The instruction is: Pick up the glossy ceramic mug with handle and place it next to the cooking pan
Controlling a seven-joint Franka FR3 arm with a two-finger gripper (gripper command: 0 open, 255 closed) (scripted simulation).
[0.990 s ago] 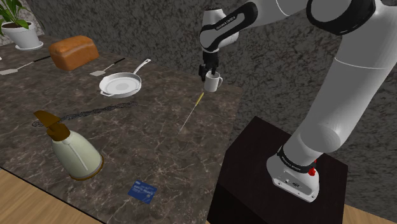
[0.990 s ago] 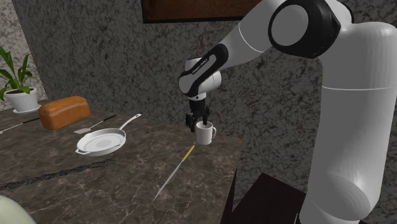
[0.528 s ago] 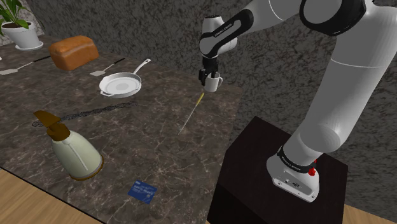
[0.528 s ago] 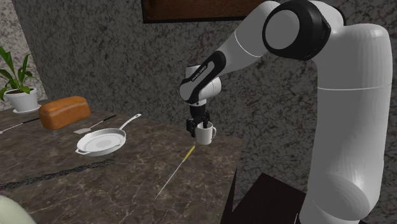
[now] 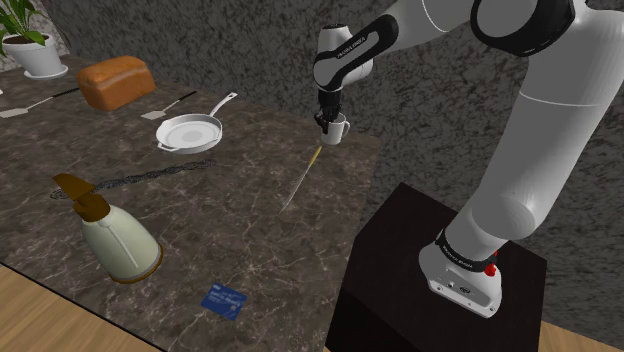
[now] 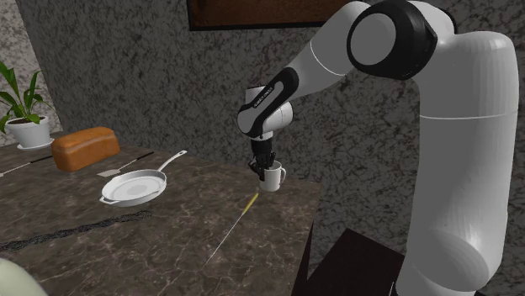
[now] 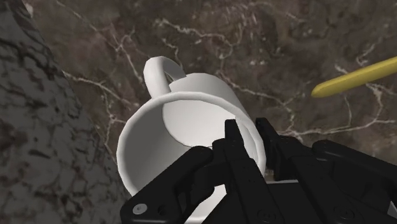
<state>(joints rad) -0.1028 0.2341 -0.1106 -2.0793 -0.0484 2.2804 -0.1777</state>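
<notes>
Gripper (image 5: 326, 121) clamped on the white mug (image 5: 336, 130): 1 finger inside the rim, 1 outside, pinching the wall on the side away from the handle. In the wrist view the gripper (image 7: 249, 137) bites the mug (image 7: 172, 121) wall, with nothing else in its grip. The mug (image 6: 271, 177) sits about upright, low over the dark marble desk (image 5: 250, 220); can't tell if its base touches. It is well apart from the white pan (image 5: 188, 132), off to the pan's right in the shoulder view. The pan handle points toward the mug side. A thin yellow-handled knife (image 5: 303, 175) lies flat between pan and mug, nearer the mug. A spatula (image 5: 166, 108) lies just beside the pan, a brown loaf (image 5: 117, 82) beyond the pan, and a blue card (image 5: 224, 300) far from the pan by the desk's near edge.
</notes>
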